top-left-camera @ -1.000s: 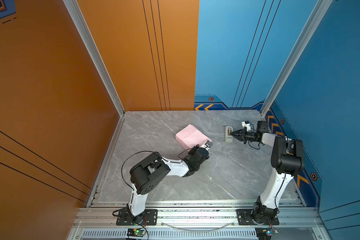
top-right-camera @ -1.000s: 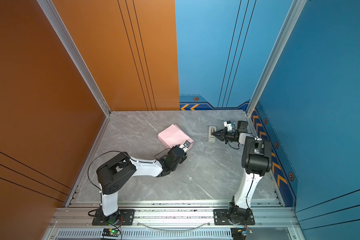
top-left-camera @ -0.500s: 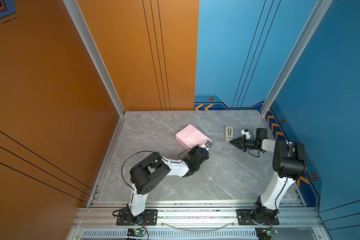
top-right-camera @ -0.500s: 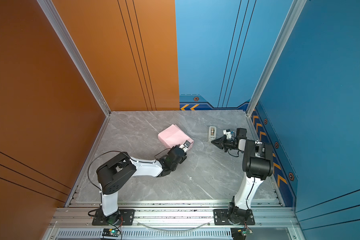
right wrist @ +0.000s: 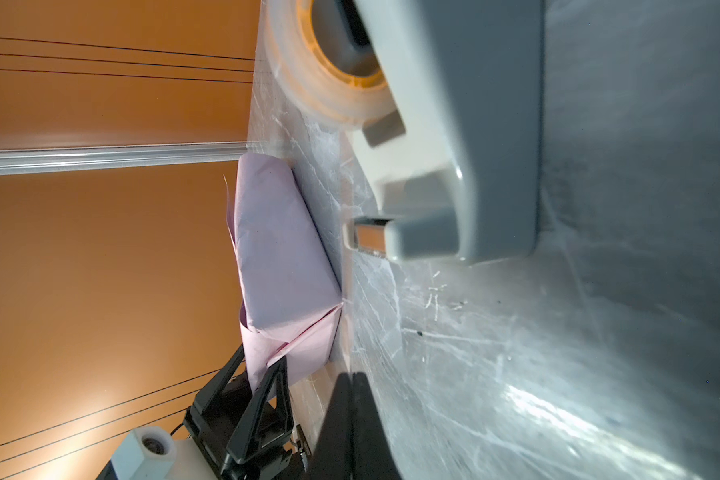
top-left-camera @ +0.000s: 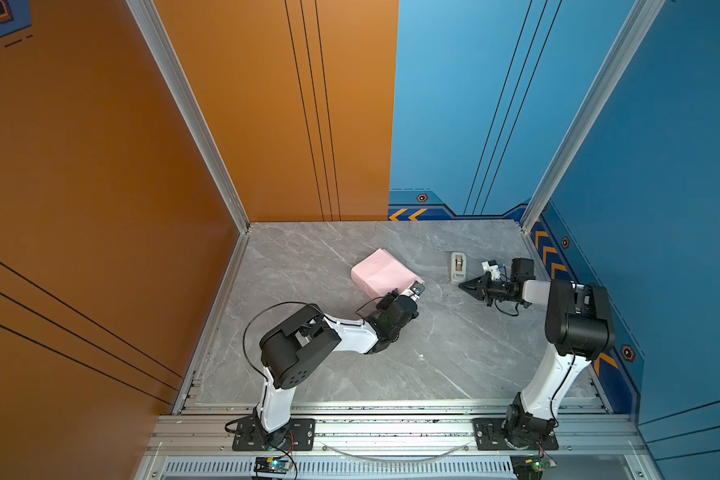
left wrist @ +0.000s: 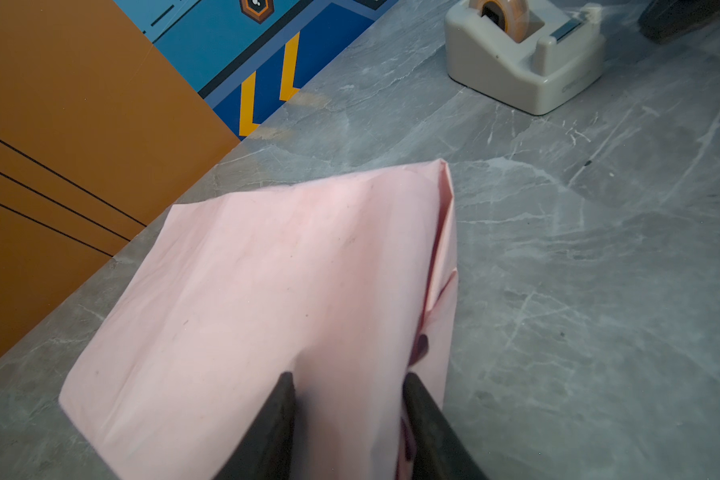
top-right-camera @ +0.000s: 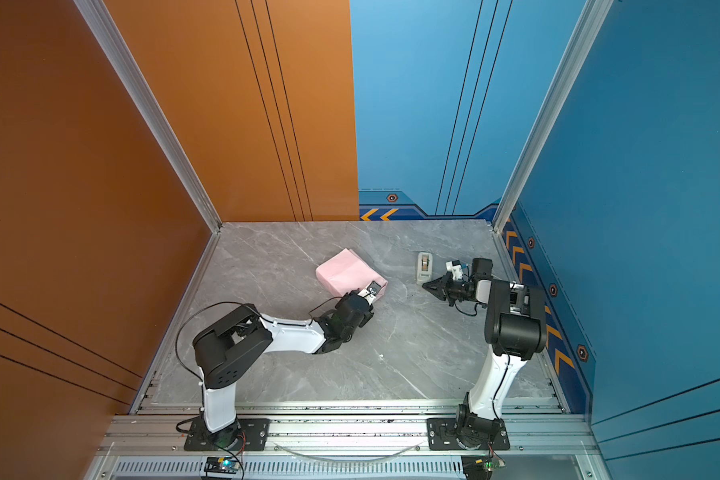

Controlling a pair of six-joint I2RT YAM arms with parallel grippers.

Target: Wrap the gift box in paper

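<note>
paper (top-left-camera: 381, 272) pale pink, creased, end folded

Paper (left wrist: 267, 291): thin, matt, pale pink, creased, faintly specked. Tabletop (left wrist: 599, 249): grey marble-look, smooth, low sheen, fine scratches. Tape dispenser (left wrist: 516, 70): smooth beige plastic, satin finish. Frame rail (top-left-camera: 391, 432): bare brushed metal. Wall panels (top-left-camera: 100, 166): smooth, matt.

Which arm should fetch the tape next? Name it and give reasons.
Right. The right tool, shut, sits beside the tape dispenser. The left tool is clamped on the paper fold; releasing would likely undo it.
</note>
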